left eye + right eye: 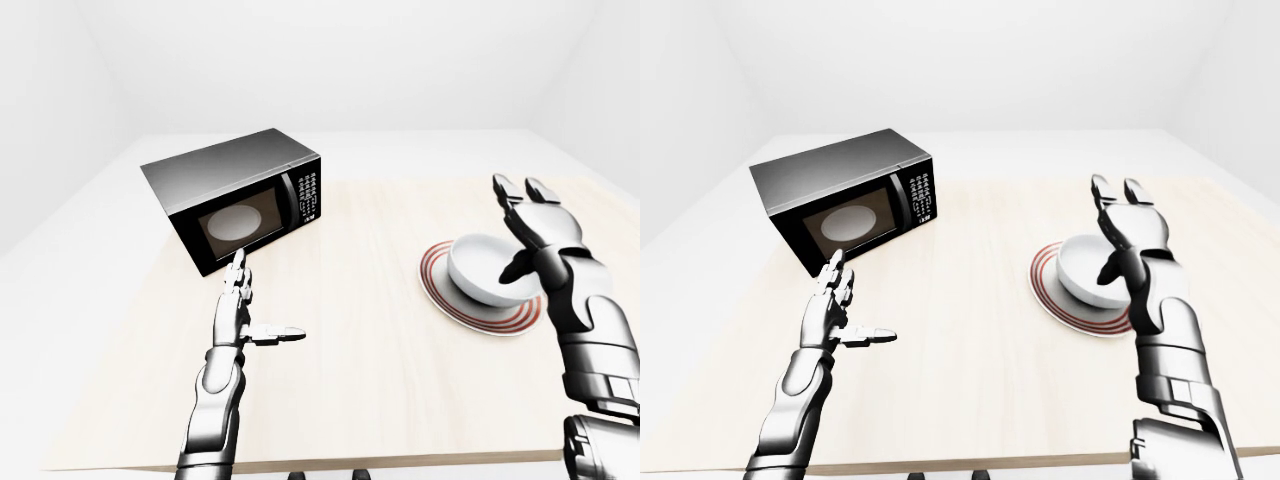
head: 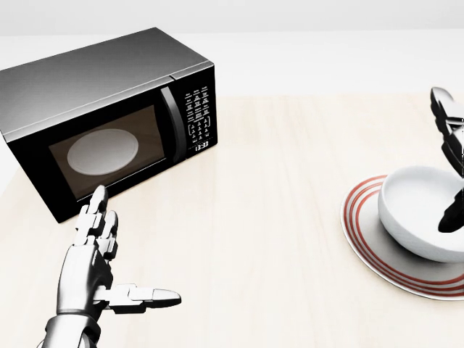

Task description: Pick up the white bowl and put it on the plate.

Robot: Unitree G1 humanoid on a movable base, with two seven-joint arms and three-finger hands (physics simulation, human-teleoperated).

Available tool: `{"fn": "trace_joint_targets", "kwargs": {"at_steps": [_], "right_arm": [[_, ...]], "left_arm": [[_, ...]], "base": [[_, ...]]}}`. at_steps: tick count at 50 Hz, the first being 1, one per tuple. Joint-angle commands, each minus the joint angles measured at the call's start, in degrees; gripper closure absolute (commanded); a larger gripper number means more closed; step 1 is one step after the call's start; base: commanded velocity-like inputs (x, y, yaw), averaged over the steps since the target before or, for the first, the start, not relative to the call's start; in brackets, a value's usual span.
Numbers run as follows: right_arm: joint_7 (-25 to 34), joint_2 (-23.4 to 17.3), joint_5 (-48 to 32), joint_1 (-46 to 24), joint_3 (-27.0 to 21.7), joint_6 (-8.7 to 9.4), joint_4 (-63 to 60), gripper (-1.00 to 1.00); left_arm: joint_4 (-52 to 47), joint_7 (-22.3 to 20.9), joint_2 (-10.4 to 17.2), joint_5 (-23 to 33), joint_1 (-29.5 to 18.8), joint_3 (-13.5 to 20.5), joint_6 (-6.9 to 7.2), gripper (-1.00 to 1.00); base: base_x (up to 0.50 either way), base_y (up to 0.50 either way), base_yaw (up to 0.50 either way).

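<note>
A round white ceramic bowl (image 1: 487, 270) is seen resting on a white plate with red rings (image 1: 452, 297), placed at the right of a pale wooden table (image 1: 360, 340). The black right hand (image 1: 535, 235) is held spread just beside the bowl, apart from it. The silver left hand (image 1: 242, 308) is held flat with thumb out below a black box-shaped microwave (image 1: 236, 196).

The head view looks steeply down, close over the worktop (image 2: 275, 217). Both eye views sit farther off, taking in the whole worktop and far wall. All three share the microwave (image 1: 235, 195) and plate (image 2: 377, 254).
</note>
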Motion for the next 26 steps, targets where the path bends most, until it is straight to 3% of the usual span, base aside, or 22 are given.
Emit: {"fn": "trace_joint_targets", "kwargs": {"at_steps": [1, 6, 11, 17, 19, 21, 26], "right_arm": [[14.2, -2.4, 6.1, -4.0, -4.9, 0.00, -18.5, -1.00], [18.3, -4.5, 9.0, -6.9, -6.0, 0.00, -23.3, -1.00], [20.6, -6.5, 10.8, -9.9, -6.3, 2.26, -25.9, -1.00], [21.7, -9.8, 14.4, -16.0, -6.7, 6.59, -28.9, -1.00], [22.6, -11.3, 16.0, -18.7, -6.7, 9.16, -30.2, -1.00], [22.0, -12.5, 17.6, -21.2, -6.6, 10.00, -30.6, -1.00], [16.6, -16.2, 22.1, -29.3, -6.3, 10.00, -31.4, -1.00]], "left_arm": [[0.0, 0.0, 0.0, 0.0, 0.0, 0.0, 0.00, -1.00], [0.0, 0.0, 0.0, 0.0, 0.0, 0.0, 0.00, -1.00], [0.0, 0.0, 0.0, 0.0, 0.0, 0.0, 0.00, -1.00], [0.0, 0.0, 0.0, 0.0, 0.0, 0.0, 0.00, -1.00], [0.0, 0.0, 0.0, 0.0, 0.0, 0.0, 0.00, -1.00], [0.0, 0.0, 0.0, 0.0, 0.0, 0.0, 0.00, -1.00], [0.0, 0.0, 0.0, 0.0, 0.0, 0.0, 0.00, -1.00]], "base": [[0.00, 0.00, 0.00], [0.00, 0.00, 0.00], [0.00, 0.00, 0.00], [0.00, 0.00, 0.00], [0.00, 0.00, 0.00], [0.00, 0.00, 0.00], [0.00, 0.00, 0.00]]}}
